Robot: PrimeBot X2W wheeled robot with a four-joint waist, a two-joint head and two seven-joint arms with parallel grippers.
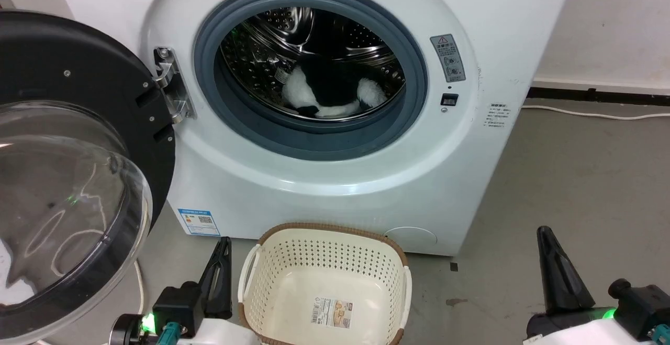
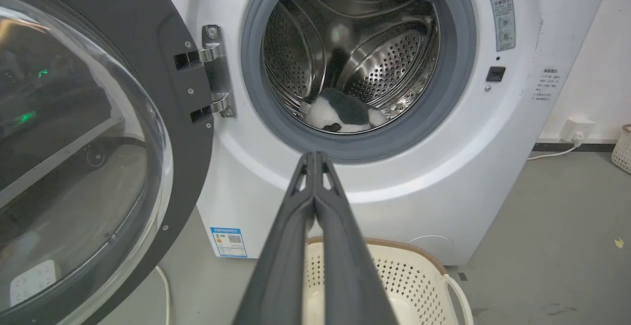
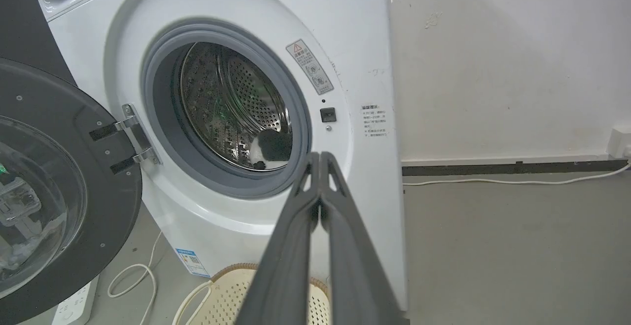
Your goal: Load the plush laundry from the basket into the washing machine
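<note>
Large white front-loading washing machine (image 1: 335,177) stands with its porthole open. Its black-framed door with the clear dome (image 1: 104,88) is swung wide on the hinge at the washer's left side, clear of the opening. The shiny perforated steel drum (image 1: 293,36) inside the washer is in full sight through the grey gasket. Small oval cream plastic basket with a brown woven-look rim (image 1: 324,227) sits on the floor just in front of the washer's base, below the porthole. It holds nothing; only the label sticker (image 1: 335,312) shows on its bottom. Fluffy black plush toy with white patches (image 1: 330,88) lies on the floor of the washer's drum, behind the gasket lip and wholly inside. Left gripper (image 2: 314,156) is low in front of the washer, toward its hinge side, with its jaws pressed together and carrying nothing. Right gripper (image 3: 320,155) is low in front of the washer's right corner, jaws likewise closed and bare. Judgement: loading looks complete, since the laundry is in the washer and the basket is emptied. All that might remain is shutting the washer door, which the task does not ask for.
</note>
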